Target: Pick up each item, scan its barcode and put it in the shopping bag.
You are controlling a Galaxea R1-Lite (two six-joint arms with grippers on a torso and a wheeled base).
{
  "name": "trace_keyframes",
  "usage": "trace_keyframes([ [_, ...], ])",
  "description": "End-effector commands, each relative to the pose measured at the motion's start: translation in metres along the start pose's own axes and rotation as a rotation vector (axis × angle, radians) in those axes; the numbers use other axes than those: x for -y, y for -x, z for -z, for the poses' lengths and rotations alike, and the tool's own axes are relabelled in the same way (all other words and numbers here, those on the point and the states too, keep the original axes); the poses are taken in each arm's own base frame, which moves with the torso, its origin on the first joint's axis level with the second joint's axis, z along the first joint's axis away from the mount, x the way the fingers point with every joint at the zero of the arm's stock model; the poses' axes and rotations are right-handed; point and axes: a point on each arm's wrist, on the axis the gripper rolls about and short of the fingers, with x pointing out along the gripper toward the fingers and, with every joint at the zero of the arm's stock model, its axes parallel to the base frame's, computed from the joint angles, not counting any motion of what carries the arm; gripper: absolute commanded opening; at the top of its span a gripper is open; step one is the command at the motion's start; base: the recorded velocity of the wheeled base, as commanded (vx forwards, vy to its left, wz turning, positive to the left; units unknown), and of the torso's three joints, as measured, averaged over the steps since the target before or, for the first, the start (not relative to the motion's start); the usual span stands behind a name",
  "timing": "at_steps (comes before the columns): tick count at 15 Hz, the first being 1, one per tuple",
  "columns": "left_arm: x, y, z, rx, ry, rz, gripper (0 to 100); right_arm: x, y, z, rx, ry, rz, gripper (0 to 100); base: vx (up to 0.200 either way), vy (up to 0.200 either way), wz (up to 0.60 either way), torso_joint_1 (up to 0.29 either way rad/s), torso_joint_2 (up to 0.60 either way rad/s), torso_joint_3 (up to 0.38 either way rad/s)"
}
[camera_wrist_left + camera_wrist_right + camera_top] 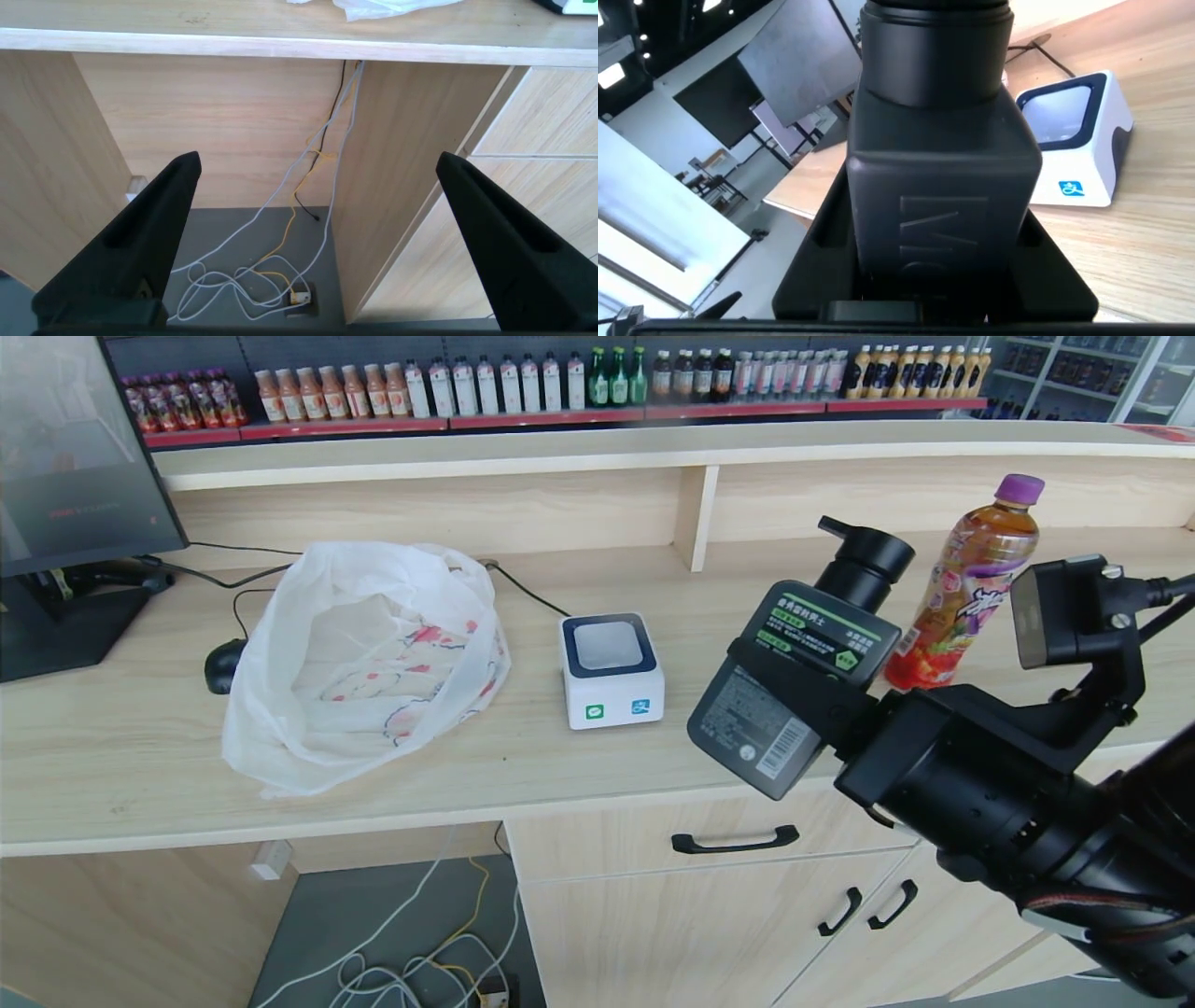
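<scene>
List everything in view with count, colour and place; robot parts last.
pump bottle: one, black, tilted in the right gripper.
drink bottle: one, orange with purple cap, upright, right part of the counter.
scanner: one, white, mid-counter.
shopping bag: one, white with red print, open, left of the scanner.
mouse: one, black, left of the bag.
monitor: one, black, far left.
shelf bottles: many, mixed colours, back shelf.
cables: several, white and yellow, floor under the counter.
left gripper: one, black, open, below counter height.
right gripper: one, black, shut on the pump bottle.
</scene>
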Motion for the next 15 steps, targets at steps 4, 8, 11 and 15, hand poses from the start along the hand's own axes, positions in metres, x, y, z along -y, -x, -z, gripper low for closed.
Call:
trace_keyframes([
  [4,0.000,0.000,0.000,0.000,0.000,0.000,100,-0.002,-0.002,-0.002,0.016,-0.021,-0.014,0,0.000,0.000,0.00,0.000,0.00,0.000],
  [8,0.000,0.000,0.000,0.000,0.000,0.000,100,-0.001,-0.002,0.000,0.010,-0.021,-0.009,0,0.000,0.000,0.00,0.000,0.00,0.000],
  [11,0.000,0.000,0.000,0.000,0.000,0.000,100,-0.001,-0.002,0.000,0.009,-0.020,-0.008,0,0.000,0.000,0.00,0.000,0.00,0.000],
  [15,0.000,0.000,0.000,0.000,0.000,0.000,100,0.009,-0.006,0.010,-0.022,0.028,0.029,0,0.000,0.000,0.00,0.000,0.00,0.000],
])
